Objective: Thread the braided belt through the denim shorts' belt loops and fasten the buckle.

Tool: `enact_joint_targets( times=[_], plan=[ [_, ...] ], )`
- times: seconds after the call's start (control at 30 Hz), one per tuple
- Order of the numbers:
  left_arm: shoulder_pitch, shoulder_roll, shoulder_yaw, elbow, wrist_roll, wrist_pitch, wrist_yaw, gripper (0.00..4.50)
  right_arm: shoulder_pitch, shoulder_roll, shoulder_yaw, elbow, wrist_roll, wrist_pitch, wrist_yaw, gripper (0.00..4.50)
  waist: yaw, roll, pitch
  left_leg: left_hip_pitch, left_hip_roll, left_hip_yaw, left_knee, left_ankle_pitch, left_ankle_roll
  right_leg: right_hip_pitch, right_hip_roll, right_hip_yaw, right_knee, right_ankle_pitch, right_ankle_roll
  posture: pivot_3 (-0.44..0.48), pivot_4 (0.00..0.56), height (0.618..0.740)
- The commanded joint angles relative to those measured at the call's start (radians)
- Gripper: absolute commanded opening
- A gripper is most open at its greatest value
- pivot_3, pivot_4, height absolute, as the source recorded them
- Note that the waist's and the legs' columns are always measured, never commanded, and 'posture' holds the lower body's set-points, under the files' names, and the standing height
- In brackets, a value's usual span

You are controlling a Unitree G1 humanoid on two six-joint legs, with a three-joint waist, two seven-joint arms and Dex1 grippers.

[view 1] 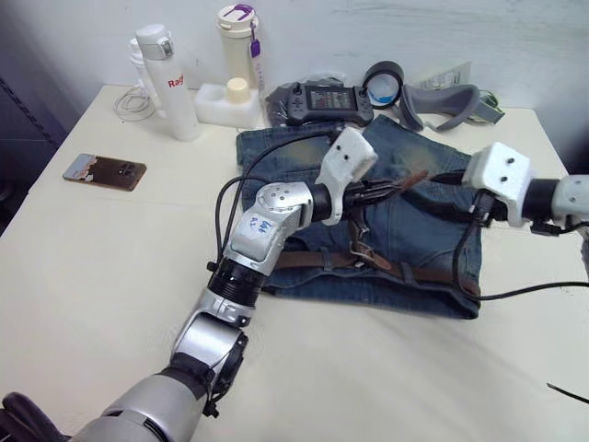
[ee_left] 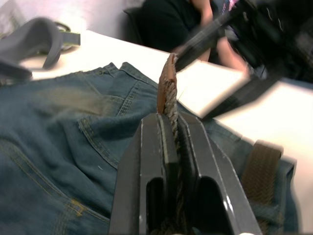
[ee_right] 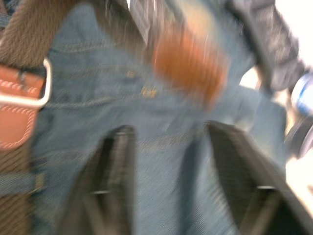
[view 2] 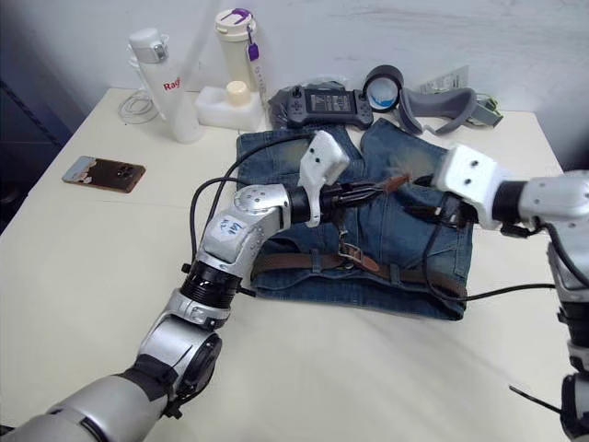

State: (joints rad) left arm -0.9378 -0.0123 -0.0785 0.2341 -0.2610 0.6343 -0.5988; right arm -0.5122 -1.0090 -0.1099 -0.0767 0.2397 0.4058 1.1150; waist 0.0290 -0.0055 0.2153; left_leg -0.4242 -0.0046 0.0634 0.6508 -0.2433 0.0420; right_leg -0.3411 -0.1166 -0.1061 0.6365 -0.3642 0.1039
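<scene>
The denim shorts [view 1: 405,226] lie flat at the table's middle, waistband toward me. The braided belt [view 1: 313,261] runs along that waistband, under a belt loop [view 1: 405,270]. Its silver buckle [view 1: 361,250] rests on the strap near the middle and also shows in the right wrist view [ee_right: 29,98]. My left gripper [ee_left: 168,120] is shut on the belt's free end, holding it above the shorts with the tan tip [view 1: 414,178] pointing right. My right gripper [ee_right: 171,137] is open just right of the tip, and nothing is between its fingers.
At the back stand two white bottles [view 1: 175,83], a white box [view 1: 228,103], a game controller [view 1: 322,99], a tape roll [view 1: 385,83] and a grey padded band [view 1: 442,103]. A phone [view 1: 104,171] lies far left. Black cables [view 1: 515,293] trail over the right side.
</scene>
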Motion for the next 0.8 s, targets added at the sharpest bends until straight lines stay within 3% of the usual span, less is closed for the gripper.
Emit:
enact_joint_targets(
  times=[0.03, 0.2, 0.23, 0.33, 0.4, 0.5, 0.8],
  plan=[
    [-0.001, -0.026, 0.149, -0.073, -0.138, 0.149, 0.088, 0.0, 0.047, 0.05, -0.106, -0.099, 0.127, 0.154, -0.066, 4.12, -0.006, 0.0, 0.0, 0.0, 0.0, 0.0, 0.0, 0.0, 0.0, 0.0, 0.0, 0.0, 0.0, 0.0, 0.0, 0.0, 0.15, 0.731],
    [0.012, -0.047, 0.231, -0.104, -0.232, 0.293, 0.166, 0.0, 0.062, 0.187, -0.122, -0.161, 0.261, 0.33, -0.171, 4.12, -0.005, 0.0, 0.0, 0.001, 0.002, 0.0, -0.001, 0.0, -0.001, -0.001, 0.0, 0.0, 0.001, 0.0, 0.0, 0.0, 0.15, 0.731],
    [0.015, -0.049, 0.235, -0.109, -0.244, 0.312, 0.176, 0.0, 0.056, 0.216, -0.116, -0.168, 0.276, 0.346, -0.191, 3.51, -0.005, 0.0, 0.0, 0.0, 0.001, 0.0, -0.001, 0.0, -0.001, -0.001, 0.0, 0.001, 0.001, 0.0, 0.0, 0.0, 0.15, 0.731],
    [0.023, -0.067, 0.271, -0.122, -0.289, 0.365, 0.219, 0.0, 0.047, 0.292, -0.042, -0.167, 0.253, 0.347, -0.244, 2.29, -0.005, 0.0, 0.0, 0.0, 0.001, 0.0, -0.001, 0.0, -0.001, -0.001, 0.001, 0.002, 0.001, 0.0, 0.0, 0.0, 0.15, 0.731],
    [0.032, -0.071, 0.289, -0.135, -0.313, 0.396, 0.242, 0.0, 0.051, 0.31, 0.007, -0.156, 0.228, 0.336, -0.256, 1.25, -0.003, 0.0, 0.0, 0.0, 0.0, 0.0, -0.001, 0.0, -0.001, -0.001, 0.001, 0.002, 0.001, 0.0, 0.0, 0.0, 0.15, 0.731],
    [0.057, -0.058, 0.295, -0.162, -0.329, 0.435, 0.266, 0.0, 0.073, 0.324, 0.074, -0.143, 0.209, 0.33, -0.254, 0.02, -0.003, 0.0, 0.0, 0.0, 0.0, 0.0, -0.001, 0.0, -0.001, -0.001, 0.001, 0.002, 0.001, 0.0, 0.0, 0.0, 0.15, 0.731],
    [0.144, 0.052, 0.315, -0.215, -0.336, 0.467, 0.302, 0.0, 0.165, 0.298, 0.227, -0.123, 0.101, 0.241, -0.229, 0.02, -0.006, -0.003, -0.002, 0.002, 0.001, 0.001, -0.001, 0.001, -0.001, -0.001, 0.002, 0.002, 0.001, 0.0, 0.0, 0.0, 0.15, 0.731]
  ],
)
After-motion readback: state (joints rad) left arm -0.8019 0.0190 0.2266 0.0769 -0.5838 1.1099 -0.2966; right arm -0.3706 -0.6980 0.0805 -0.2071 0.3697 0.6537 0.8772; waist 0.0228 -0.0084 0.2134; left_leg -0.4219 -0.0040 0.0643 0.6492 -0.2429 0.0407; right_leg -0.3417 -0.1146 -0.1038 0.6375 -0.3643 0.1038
